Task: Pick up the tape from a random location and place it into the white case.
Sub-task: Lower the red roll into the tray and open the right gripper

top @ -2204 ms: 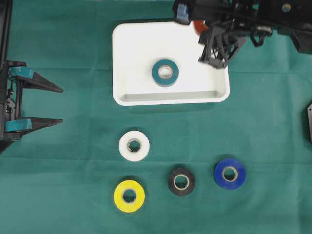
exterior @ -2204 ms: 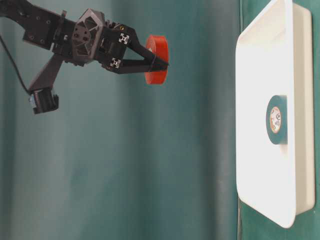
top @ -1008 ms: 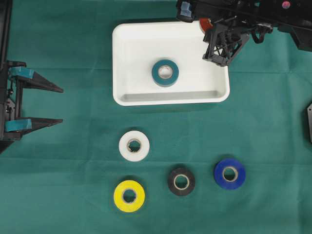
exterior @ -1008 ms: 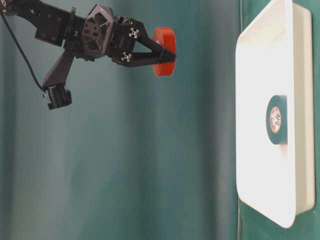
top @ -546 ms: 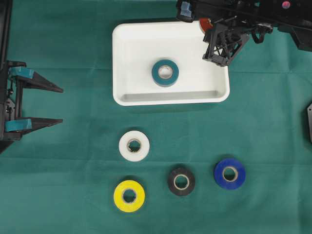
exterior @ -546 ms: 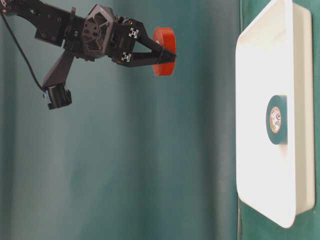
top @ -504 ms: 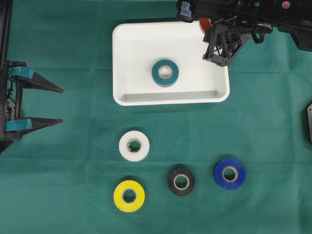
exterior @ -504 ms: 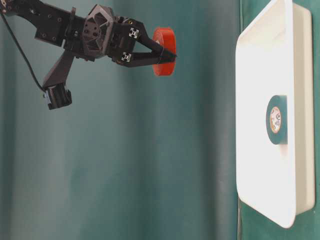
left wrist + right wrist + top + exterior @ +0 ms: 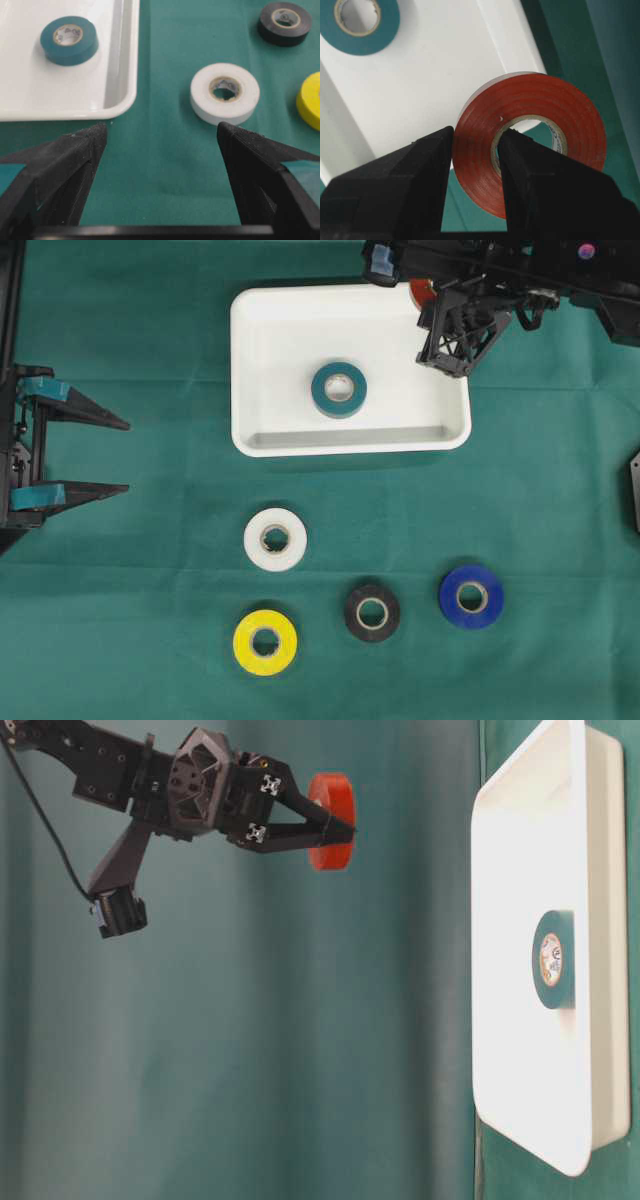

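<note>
Left gripper (image 9: 118, 455): parked at the left edge of the overhead view, jaws spread wide, holding nothing.

White roll (image 9: 275, 539), yellow roll (image 9: 265, 642), black roll (image 9: 372, 613), blue roll (image 9: 471, 596): lying flat on the green cloth (image 9: 150, 570) in the lower half of the overhead view, well apart from the case.

White case (image 9: 270, 330): upper centre of the overhead view; a teal roll (image 9: 339, 389) already lies flat near its middle.

Right gripper (image 9: 335, 825): upper right of the overhead view, clamped on the red tape (image 9: 331, 820), one finger through the core and one outside the wall.

Red tape position: in the air, high over the case's upper right corner, not yet inside.

Risk: the roll seems to hang over the corner rim, not the floor. Let go here, it may strike the rim and bounce or roll out onto the cloth; the drop height adds to that.

Overhead view: shows the spread of rolls, yet the arm hides nearly all of the red tape.

Table-level view: shows the wide gap between tape and case.

Right wrist view: shows the pinch on the wall and the case corner beneath.
</note>
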You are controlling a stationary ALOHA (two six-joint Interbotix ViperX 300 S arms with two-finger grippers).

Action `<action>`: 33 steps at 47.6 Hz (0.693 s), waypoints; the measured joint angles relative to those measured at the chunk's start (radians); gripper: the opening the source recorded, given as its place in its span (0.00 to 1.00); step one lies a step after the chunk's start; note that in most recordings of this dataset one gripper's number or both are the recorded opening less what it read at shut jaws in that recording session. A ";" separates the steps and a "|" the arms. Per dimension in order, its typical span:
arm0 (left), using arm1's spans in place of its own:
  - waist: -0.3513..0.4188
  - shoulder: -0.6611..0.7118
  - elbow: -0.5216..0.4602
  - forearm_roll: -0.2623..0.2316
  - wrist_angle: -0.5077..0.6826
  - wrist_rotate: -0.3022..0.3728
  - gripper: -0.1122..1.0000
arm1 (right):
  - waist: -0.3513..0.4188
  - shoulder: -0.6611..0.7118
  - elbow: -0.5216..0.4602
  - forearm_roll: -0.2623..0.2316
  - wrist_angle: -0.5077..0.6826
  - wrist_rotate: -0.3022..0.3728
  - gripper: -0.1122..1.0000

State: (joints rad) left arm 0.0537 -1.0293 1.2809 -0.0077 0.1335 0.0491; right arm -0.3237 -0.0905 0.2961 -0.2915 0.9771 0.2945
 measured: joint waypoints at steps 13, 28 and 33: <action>0.000 0.000 0.000 0.000 0.000 0.000 0.91 | 0.000 0.002 0.100 0.017 -0.133 0.018 0.38; 0.000 0.000 0.002 0.002 0.000 0.000 0.91 | 0.000 0.097 0.216 0.023 -0.325 0.098 0.38; 0.000 0.000 0.002 0.000 0.000 0.000 0.91 | 0.000 0.141 0.230 0.023 -0.377 0.117 0.38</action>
State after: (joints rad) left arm 0.0537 -1.0293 1.2824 -0.0077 0.1335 0.0491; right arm -0.3237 0.0506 0.5262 -0.2684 0.5998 0.4111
